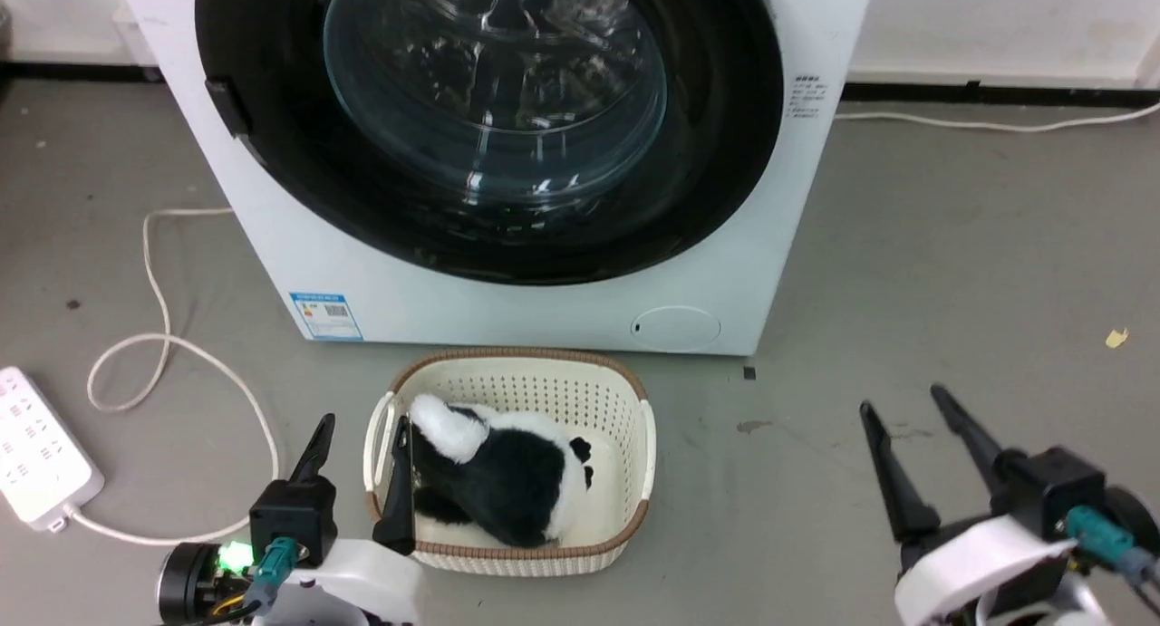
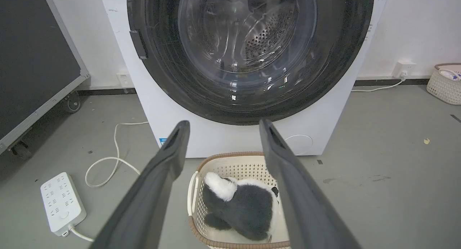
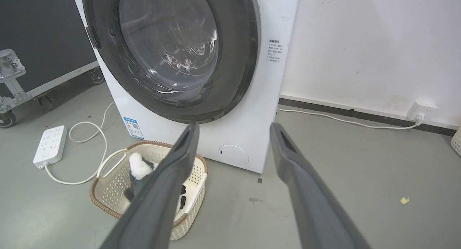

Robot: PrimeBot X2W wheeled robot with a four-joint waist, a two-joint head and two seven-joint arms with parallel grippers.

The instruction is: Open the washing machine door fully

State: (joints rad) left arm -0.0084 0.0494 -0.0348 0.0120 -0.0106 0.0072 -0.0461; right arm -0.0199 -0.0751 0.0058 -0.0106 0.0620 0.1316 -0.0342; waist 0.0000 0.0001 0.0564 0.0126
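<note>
The washing machine door [image 1: 725, 155] is a large round glossy black ring around a bulging clear glass bowl, lying flush against the white machine front, with a small black handle [image 1: 227, 108] at its left edge. The same door [image 2: 345, 43] fills the top of the left wrist view, and the door [image 3: 245, 61] appears at an angle in the right wrist view. My left gripper [image 1: 362, 427] stands open at the lower left, over the basket's left rim. My right gripper [image 1: 906, 401] stands open at the lower right above bare floor. Both are well short of the door.
A cream basket [image 1: 625, 399] holding a black-and-white plush toy [image 1: 507, 472] sits on the floor right before the machine. A white power strip [image 1: 36, 445] and its looping cable [image 1: 163, 336] lie at the left. A black wheeled case [image 2: 36, 61] stands left of the machine.
</note>
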